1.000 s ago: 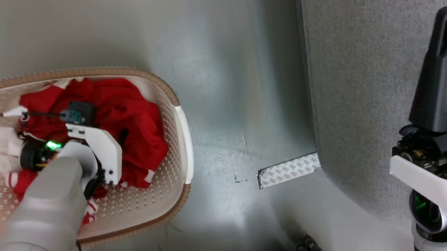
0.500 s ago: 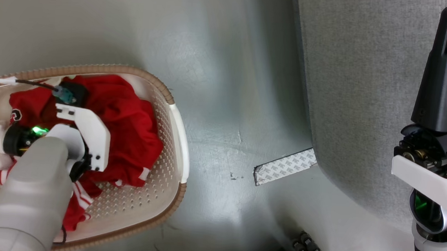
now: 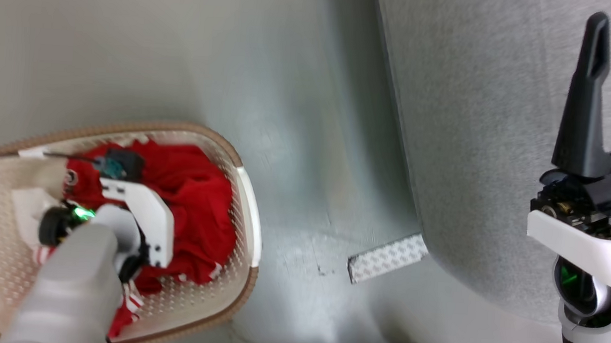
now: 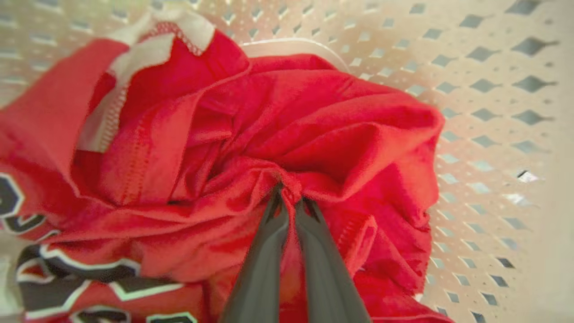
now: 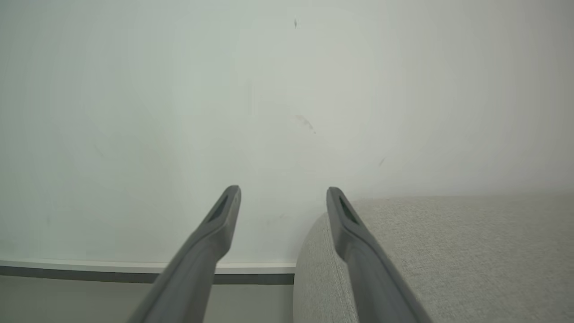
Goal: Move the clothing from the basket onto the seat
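- The red garment (image 4: 341,116), with white panels, striped trim and black-and-white lettering, lies bunched in a heap inside the laundry basket (image 3: 247,205). In the head view it fills the half of the basket nearer the seat.
- The left claw (image 4: 290,197) reaches down into the heap. Its two dark fingers are pressed almost together, pinching a gathered fold of red cloth at the tips, and the fabric puckers toward that point.
- The basket is cream plastic with perforated walls and a brown rim. It stands on the pale grey-green floor (image 3: 290,84).
- The grey seat (image 3: 475,124), in coarse woven fabric, stands to the robot's right, well apart from the basket with bare floor between them. A patterned strip of tape (image 3: 385,258) lies on the floor at its foot.
- The right claw (image 5: 283,190) hangs by the seat's rounded edge, fingers spread wide and holding nothing.
- Step in hand, as a judgement: the grasp is made and the lift has only just begun, since the bulk of the garment appears to rest in the basket.
- The next move calls for raising the left arm high enough for the trailing cloth to clear the rim. The garment then goes rightward across the floor, to be let go over the seat. The hold is on one fold, so the garment may unfurl and drag.
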Tool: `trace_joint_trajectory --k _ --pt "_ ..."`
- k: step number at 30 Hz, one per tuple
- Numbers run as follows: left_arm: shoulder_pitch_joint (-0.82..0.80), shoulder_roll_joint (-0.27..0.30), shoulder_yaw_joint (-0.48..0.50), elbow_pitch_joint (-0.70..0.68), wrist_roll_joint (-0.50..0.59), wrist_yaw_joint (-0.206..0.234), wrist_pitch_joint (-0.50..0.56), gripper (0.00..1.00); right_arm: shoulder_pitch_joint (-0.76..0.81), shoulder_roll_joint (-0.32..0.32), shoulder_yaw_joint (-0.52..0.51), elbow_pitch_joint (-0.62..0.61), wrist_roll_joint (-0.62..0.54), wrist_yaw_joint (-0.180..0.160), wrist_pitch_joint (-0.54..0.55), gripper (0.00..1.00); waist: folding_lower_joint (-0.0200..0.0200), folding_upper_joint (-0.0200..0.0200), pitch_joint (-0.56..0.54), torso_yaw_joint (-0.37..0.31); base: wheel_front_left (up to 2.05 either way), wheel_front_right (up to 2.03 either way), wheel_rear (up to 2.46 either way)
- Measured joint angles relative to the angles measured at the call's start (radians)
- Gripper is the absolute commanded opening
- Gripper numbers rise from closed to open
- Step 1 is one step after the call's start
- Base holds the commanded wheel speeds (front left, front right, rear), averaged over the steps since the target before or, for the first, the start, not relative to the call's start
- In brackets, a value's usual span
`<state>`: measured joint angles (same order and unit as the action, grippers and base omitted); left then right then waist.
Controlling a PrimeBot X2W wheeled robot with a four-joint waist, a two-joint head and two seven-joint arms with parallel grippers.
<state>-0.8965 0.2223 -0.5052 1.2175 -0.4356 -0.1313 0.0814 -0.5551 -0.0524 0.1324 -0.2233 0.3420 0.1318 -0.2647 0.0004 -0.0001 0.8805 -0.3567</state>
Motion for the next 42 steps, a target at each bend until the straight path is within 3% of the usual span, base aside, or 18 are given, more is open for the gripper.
trace_joint_trajectory --k 9,21,34,42 --pt "0.111 -0.055 -0.103 -0.066 -0.102 0.0 -0.096 0.0 0.049 -0.005 0.003 0.06 -0.038 0.0 0.0 1.0 -0.0005 0.0001 -0.191 0.047 0.0 0.0 0.0" --pt "0.245 -0.077 -0.241 -0.125 -0.237 0.0 -0.211 0.0 0.15 -0.061 0.023 0.131 -0.031 0.0 0.0 1.0 -0.0007 0.0002 -0.479 0.142 0.0 0.0 0.0" --pt "0.306 -0.019 -0.337 -0.3 -0.367 0.0 -0.317 0.0 0.236 -0.089 0.048 0.174 -0.006 0.0 0.0 1.0 -0.0007 0.0002 -0.705 0.241 0.0 0.0 0.0" --pt "0.312 0.019 -0.307 -0.423 -0.37 0.006 -0.34 0.0 0.291 -0.102 0.05 0.194 0.004 0.0 0.0 1.0 -0.0007 0.0002 -0.795 0.281 0.0 0.0 0.0"
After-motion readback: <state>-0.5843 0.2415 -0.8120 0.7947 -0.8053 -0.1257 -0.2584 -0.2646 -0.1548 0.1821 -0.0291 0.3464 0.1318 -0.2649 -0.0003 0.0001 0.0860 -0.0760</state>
